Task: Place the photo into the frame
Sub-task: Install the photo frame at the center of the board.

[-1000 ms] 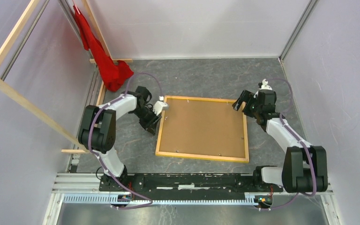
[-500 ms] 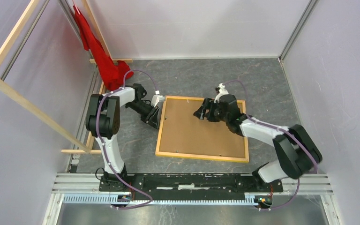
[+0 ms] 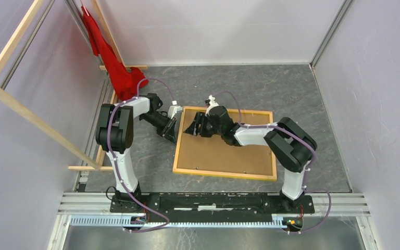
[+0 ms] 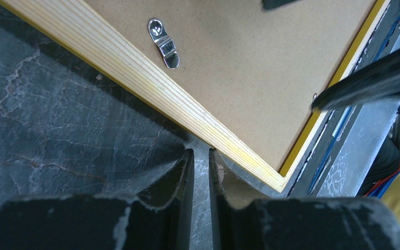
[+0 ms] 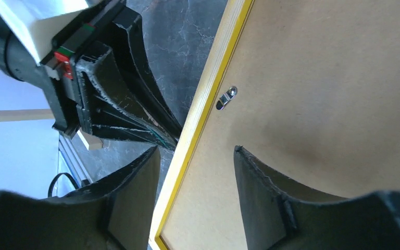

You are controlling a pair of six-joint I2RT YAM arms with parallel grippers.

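Observation:
The frame [image 3: 178, 146] lies face down on the grey table, pale wood back up, with a brown backing board [image 3: 224, 143] filling it. No photo shows in any view. My left gripper [image 3: 170, 128] rests on the table just outside the frame's left rail [image 4: 151, 88]; its jaws stand a narrow slit apart with only table between them [image 4: 199, 156]. My right gripper [image 3: 194, 128] hangs open over the far-left part of the frame [image 5: 208, 104]. Both fingers are over the board [image 5: 312, 78], just inside the left rail [image 5: 195, 151].
Small metal clips [image 4: 164, 42] [image 5: 226, 97] sit on the board near the rail. A red cloth [image 3: 115, 65] hangs at the back left beside wooden slats [image 3: 31, 120]. Walls close in on the left, back and right, and an aluminium rail [image 3: 213, 200] runs along the near edge.
My right arm has swung left across the frame, from its far-right corner to its far-left part, with jaws narrowing. The left gripper drew back slightly off the frame corner and narrowed.

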